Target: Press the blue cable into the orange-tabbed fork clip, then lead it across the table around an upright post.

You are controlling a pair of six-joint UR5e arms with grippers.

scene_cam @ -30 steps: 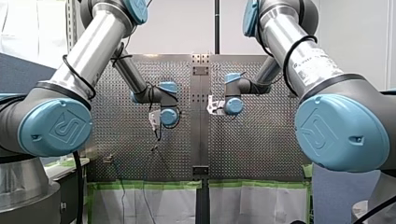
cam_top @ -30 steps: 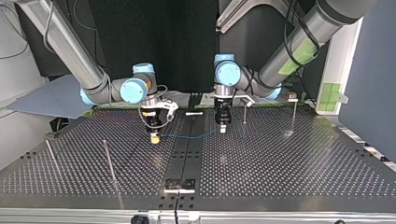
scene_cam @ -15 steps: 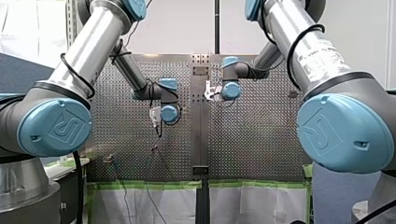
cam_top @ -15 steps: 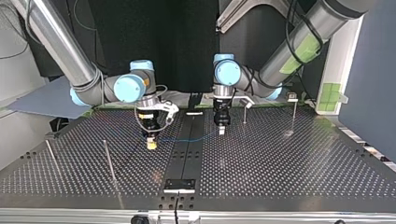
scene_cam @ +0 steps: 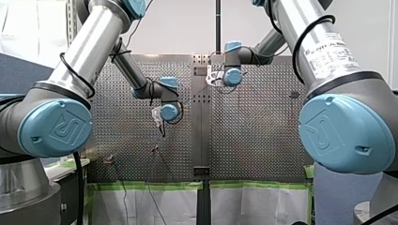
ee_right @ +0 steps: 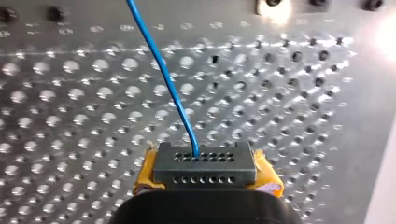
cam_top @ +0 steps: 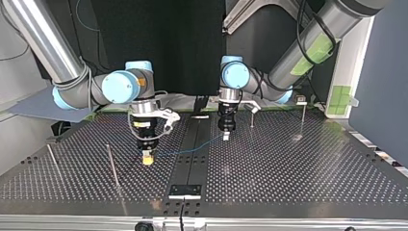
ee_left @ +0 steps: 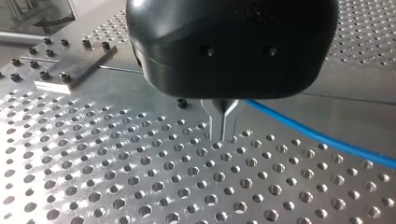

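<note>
We're over the perforated table (cam_top: 298,163), and we read every place off the dark centre rail (cam_top: 191,166) down its middle. On the top view's left of that rail, near its edge, my right gripper (cam_top: 148,158) points straight down, low over the holes. Up close, its yellow pads (ee_right: 145,173) are clamped on a black connector (ee_right: 205,163), and the blue cable (ee_right: 163,70) comes out of that connector's upper row of holes. The cable crosses the rail on a slant and reaches my left gripper (cam_top: 226,135), which stands just off the rail's other side, further back. In the left wrist view its metal fingers are drawn together, tips down at the table, and the cable leads away from just behind them. Whether they pinch it, we cannot tell. A thin upright post (cam_top: 111,166) stands beyond my right gripper, further from the rail.
</note>
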